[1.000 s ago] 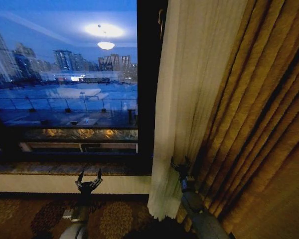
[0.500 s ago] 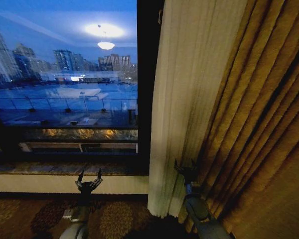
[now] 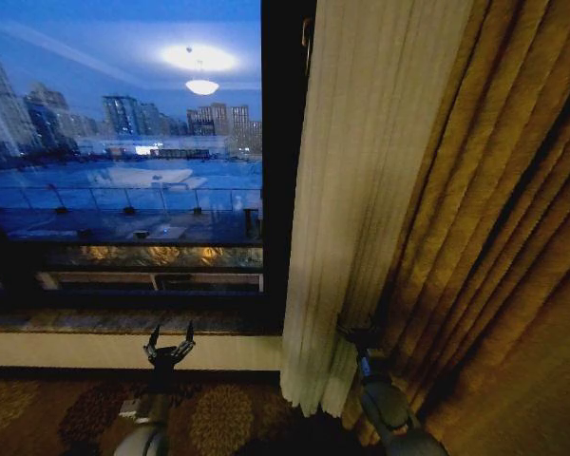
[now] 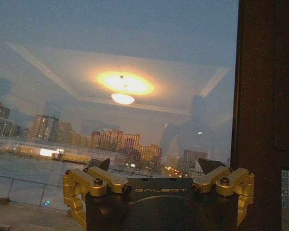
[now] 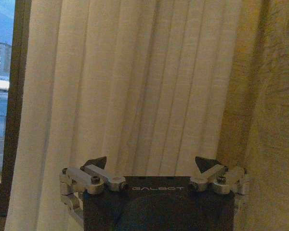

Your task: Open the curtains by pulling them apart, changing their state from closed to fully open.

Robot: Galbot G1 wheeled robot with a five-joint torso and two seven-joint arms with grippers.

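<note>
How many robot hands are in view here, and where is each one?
2. The left hand is open, raised before the window sill. The right hand is open, against the sheer curtain beside the golden drape.

Dim dusk-blue scene, ceiling lamp (image 3: pixel 201 85) glare mirrored in the window glass (image 3: pixel 123 142), soft grain, bowed edges.

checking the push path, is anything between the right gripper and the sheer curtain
Nothing visible. The right gripper, jaws open, sits low at the sheer curtain, its pleats directly ahead in the right wrist view. The golden drape hangs beside it, not between.
</note>
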